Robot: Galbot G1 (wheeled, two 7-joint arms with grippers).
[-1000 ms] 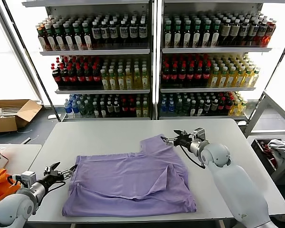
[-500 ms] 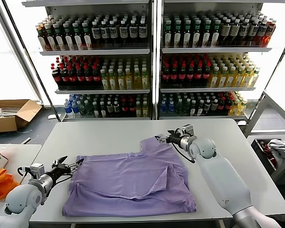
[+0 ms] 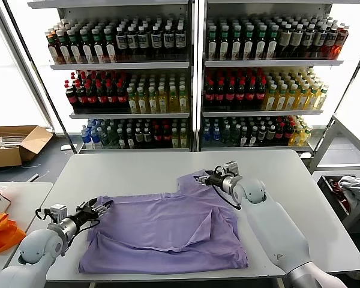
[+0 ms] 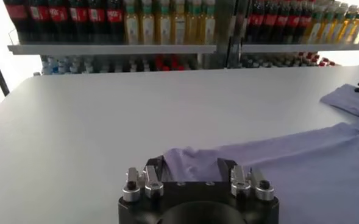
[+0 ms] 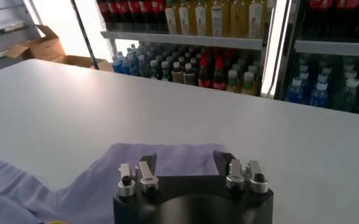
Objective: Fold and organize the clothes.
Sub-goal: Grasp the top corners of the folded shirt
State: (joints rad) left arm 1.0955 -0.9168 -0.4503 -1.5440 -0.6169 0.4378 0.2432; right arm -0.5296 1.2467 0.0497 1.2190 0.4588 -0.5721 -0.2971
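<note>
Head view, lavender T-shirt [image 3: 168, 231] flat on table [image 3: 132, 171], left tool [image 3: 102, 205] and right tool [image 3: 203, 177] each closing on an edge.

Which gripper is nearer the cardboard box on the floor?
Left. The left gripper is at the lavender T-shirt's hem corner on the cardboard box's side; the right gripper is across the table.

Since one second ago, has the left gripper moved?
Yes. In the head view the left gripper has moved forward and inward along the table to the T-shirt hem corner.
</note>
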